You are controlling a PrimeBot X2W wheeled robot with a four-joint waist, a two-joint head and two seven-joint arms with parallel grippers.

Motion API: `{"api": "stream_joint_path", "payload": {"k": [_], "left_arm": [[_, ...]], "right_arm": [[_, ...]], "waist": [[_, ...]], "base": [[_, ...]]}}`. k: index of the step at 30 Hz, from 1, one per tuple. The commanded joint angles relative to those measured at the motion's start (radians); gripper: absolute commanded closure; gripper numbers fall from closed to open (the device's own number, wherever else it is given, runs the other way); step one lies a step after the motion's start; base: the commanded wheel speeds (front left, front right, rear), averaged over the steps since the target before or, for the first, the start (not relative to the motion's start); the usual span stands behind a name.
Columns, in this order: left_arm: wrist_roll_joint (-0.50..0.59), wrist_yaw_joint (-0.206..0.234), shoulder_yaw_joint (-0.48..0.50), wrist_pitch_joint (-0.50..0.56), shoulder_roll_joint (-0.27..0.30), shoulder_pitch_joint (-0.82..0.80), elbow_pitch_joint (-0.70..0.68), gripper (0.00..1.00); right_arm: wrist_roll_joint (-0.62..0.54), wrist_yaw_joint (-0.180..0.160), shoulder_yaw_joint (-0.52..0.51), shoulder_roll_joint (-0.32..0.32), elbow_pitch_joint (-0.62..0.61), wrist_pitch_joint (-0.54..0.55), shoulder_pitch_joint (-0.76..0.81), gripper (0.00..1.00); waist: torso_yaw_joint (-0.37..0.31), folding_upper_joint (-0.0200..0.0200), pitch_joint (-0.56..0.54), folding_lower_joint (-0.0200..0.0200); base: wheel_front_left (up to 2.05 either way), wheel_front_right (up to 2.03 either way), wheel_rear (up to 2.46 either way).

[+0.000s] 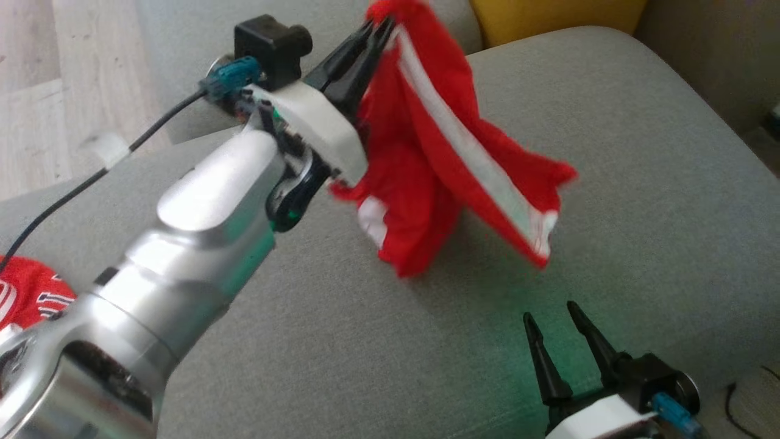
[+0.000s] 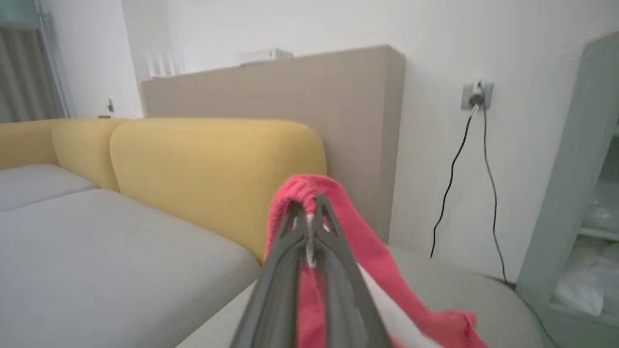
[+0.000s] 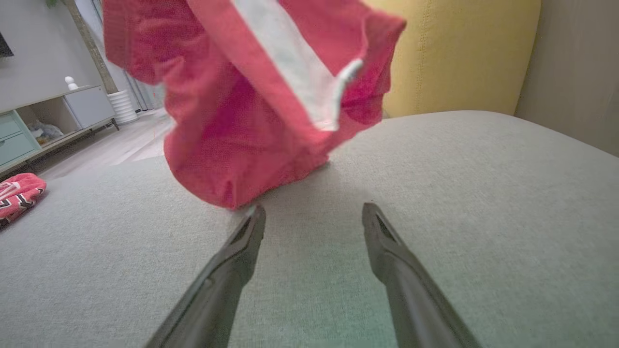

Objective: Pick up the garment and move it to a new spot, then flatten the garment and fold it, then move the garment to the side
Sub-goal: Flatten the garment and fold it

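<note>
garment [image 1: 426, 183] blurry, top cut off by frame edge. hangs long-axis down over grey cushion [image 1: 658, 183], corner flaring rt. left gripper [image 1: 381, 27] clamped on its top; right gripper [image 1: 549, 311] spread, empty.

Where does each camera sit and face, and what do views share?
Head view: on the head, looking down at the grey cushion; left forearm, left pincer shut on the red garment, open right pincer.
Left wrist view: on that wrist, along its shut fingers toward the yellow backrest and wall.
Right wrist view: on that wrist, low over the cushion, between its open fingers, toward the hanging garment.
Shared: all three show the garment; head and right wrist views also show another red cloth at the left.
</note>
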Motion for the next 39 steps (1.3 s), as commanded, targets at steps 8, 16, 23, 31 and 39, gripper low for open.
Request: {"api": "stream_joint_path", "payload": {"k": [8, 16, 23, 31, 39], "left_arm": [[-0.054, -0.019, -0.05, 0.132, 0.073, 0.084, 0.071, 1.0], [-0.084, -0.026, -0.068, 0.107, 0.131, 0.11, 0.018, 1.0], [-0.095, -0.026, -0.089, 0.105, 0.144, 0.086, -0.031, 1.0], [-0.101, -0.027, -0.104, 0.107, 0.138, 0.052, -0.052, 1.0], [-0.109, -0.027, -0.119, 0.109, 0.147, 0.032, -0.065, 1.0]], "right_arm": [[0.04, 0.007, 0.011, 0.007, -0.014, -0.006, -0.021, 0.0], [0.133, 0.007, -0.032, 0.008, 0.07, -0.006, -0.173, 0.0], [-0.027, 0.007, -0.098, -0.017, 0.338, -0.006, -0.394, 0.0], [-0.096, 0.007, -0.118, -0.002, 0.551, -0.006, -0.53, 0.0], [-0.069, 0.007, -0.098, 0.004, 0.658, -0.006, -0.598, 0.86]], "waist": [[0.03, 0.0, 0.047, 0.0001], [0.11, 0.0, 0.103, 0.0001], [0.181, 0.0, 0.138, 0.0001], [0.206, 0.0, 0.165, 0.0001], [0.218, 0.0, 0.179, 0.0001]], "base": [[0.0, 0.0, 0.0], [0.0, 0.0, 0.0], [0.0, 0.0, 0.0], [0.0, 0.0, 0.0], [0.0, 0.0, 0.0]]}}
